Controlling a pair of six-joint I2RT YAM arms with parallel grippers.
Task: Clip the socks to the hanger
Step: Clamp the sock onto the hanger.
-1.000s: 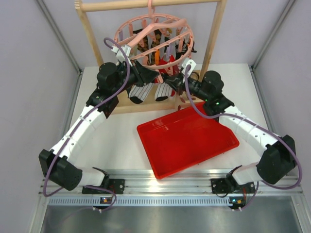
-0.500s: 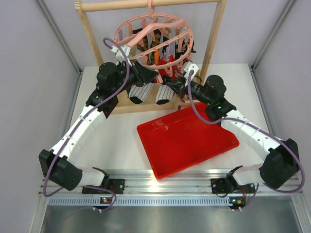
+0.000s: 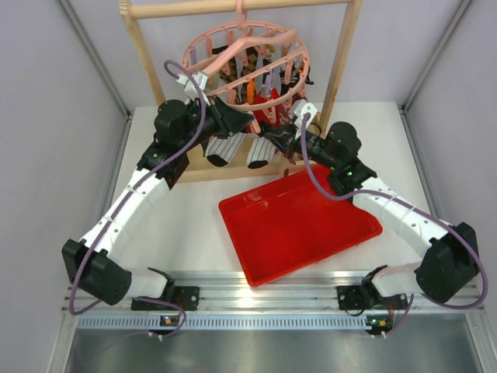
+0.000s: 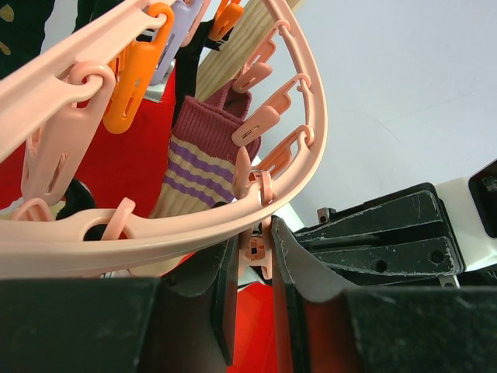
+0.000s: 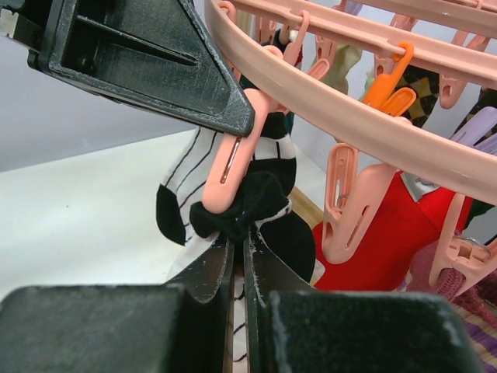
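Progress, judged from top view: job is partway done. Both socks are off the red tray and up at the hanger, showing as two striped shapes dangling just below the ring, centre of frame, in front of the wooden rack. Can't tell from above if either is fully pegged. What's in hand looks like the actual clipping of one sock, with release and a check to follow.

L gripper: fingers clamped on a pink peg hanging from the ring's lower edge, bottom centre of left wrist view. It's squeezing the peg's top ends, prob. to spread its jaws. A maroon sock w/ purple stripes hangs already pegged, left of centre in that view; not part of the task.

R gripper: fingers pressed together on the bunched black cuff of one sock, lower centre of right wrist view. The cuff sits right at the peg's lower tip, touching it. Whether fabric is inside the peg's jaws I can't tell; the bunching hides it. The white pinstriped body w/ black patch droops left of the fingers, mid-left of frame. L gripper's black finger shows upper left there, bearing on the peg's top.

Left to do, by my read: seat cuff in peg, let peg close, let go of cuff, confirm the other sock holds.
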